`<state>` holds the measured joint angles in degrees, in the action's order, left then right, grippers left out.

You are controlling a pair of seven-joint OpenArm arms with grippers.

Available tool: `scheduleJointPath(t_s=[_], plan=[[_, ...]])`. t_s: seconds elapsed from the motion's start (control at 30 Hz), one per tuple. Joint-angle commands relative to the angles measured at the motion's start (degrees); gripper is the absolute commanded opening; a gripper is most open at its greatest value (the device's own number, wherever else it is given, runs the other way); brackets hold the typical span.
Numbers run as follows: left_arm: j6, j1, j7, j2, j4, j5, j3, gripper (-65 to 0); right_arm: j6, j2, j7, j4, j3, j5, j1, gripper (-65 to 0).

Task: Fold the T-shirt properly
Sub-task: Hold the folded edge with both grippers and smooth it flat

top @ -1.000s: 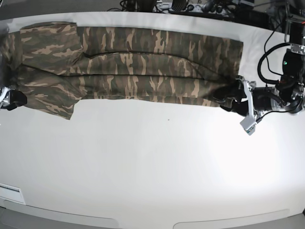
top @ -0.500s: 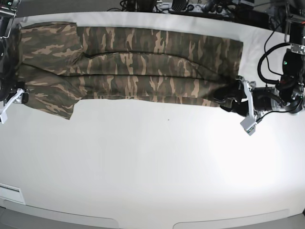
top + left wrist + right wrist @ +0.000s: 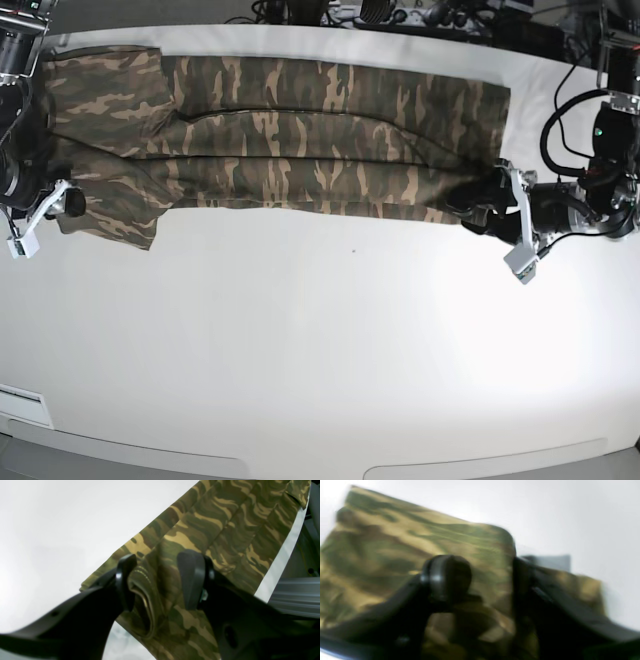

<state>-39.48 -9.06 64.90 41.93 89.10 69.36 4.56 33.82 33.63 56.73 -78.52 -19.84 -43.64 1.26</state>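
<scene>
The camouflage T-shirt (image 3: 300, 130) lies folded into a long strip across the far part of the white table (image 3: 320, 350). At its right end my left gripper (image 3: 478, 208) hovers above the hem corner. In the left wrist view the left gripper (image 3: 158, 580) has its jaws apart astride a raised fold of the T-shirt (image 3: 225, 517). My right gripper (image 3: 68, 203) is at the strip's left end, on the sleeve. The blurred right wrist view shows the right gripper (image 3: 485, 577) with cloth of the T-shirt (image 3: 382, 542) between its fingers; whether they pinch it is unclear.
Cables and dark equipment (image 3: 420, 15) line the table's back edge. More cabling and the arm's mount (image 3: 610, 130) stand at the right. A white label (image 3: 20, 405) sits at the front left edge.
My right gripper has come in from the table's left edge onto the sleeve end of the T-shirt, and its jaws have widened slightly. The left arm and the cloth have stayed put.
</scene>
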Motion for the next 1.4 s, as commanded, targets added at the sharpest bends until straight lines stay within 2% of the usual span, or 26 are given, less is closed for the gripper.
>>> scheduleJointPath(t_s=[0.0, 0.07, 0.13, 0.2, 0.4, 0.57, 0.67, 0.83, 1.07, 1.37], plan=[[-0.52, -0.96, -1.09, 1.07, 0.63, 1.14, -0.50, -34.0, 0.22, 1.66, -0.76, -0.72, -0.57, -1.46, -1.03, -46.5], [-0.52, -0.96, -1.07, 1.07, 0.63, 1.14, -0.50, -34.0, 0.90, 1.99, 0.52, -0.74, -0.59, -3.10, -1.36, -63.9], [-0.52, -0.96, -1.09, 1.07, 0.63, 1.14, -0.50, -34.0, 2.03, 2.62, 0.92, -0.81, -0.59, -5.81, -1.42, -65.0], [-0.52, -0.98, -1.07, 1.07, 0.63, 1.14, -0.50, -34.0, 6.14, 3.39, 2.40, -0.94, -0.59, -9.53, -1.40, -65.0], [-0.52, -0.98, -1.09, 1.07, 0.63, 1.16, -0.50, -34.0, 6.18, 6.45, 15.80, -1.86, -0.59, -31.17, -0.11, -65.0], [-0.52, -0.98, -1.07, 1.09, 0.63, 1.14, -0.50, -34.0, 6.18, 7.43, 20.24, -7.58, -3.21, -40.39, 4.00, -65.0], [-0.52, -0.98, -1.05, 1.09, 0.63, 1.14, -0.50, -34.0, 6.18, 7.32, 23.27, -13.42, -7.23, -41.36, 7.96, -65.0], [-0.52, -0.98, -1.07, 1.07, 0.63, 1.16, -0.50, -34.0, 6.18, 7.30, 23.27, -21.77, -13.51, -41.36, 15.69, -65.0], [-0.52, -0.98, -1.09, 1.07, 0.63, 1.20, -0.50, -34.0, 6.18, 6.51, 23.27, -25.90, -13.97, -41.36, 24.11, -65.0], [-0.52, -0.98, -1.09, 1.09, 0.63, 1.64, -0.50, -34.0, 6.18, 6.05, 23.27, -28.68, -13.97, -41.36, 29.07, -65.0]])
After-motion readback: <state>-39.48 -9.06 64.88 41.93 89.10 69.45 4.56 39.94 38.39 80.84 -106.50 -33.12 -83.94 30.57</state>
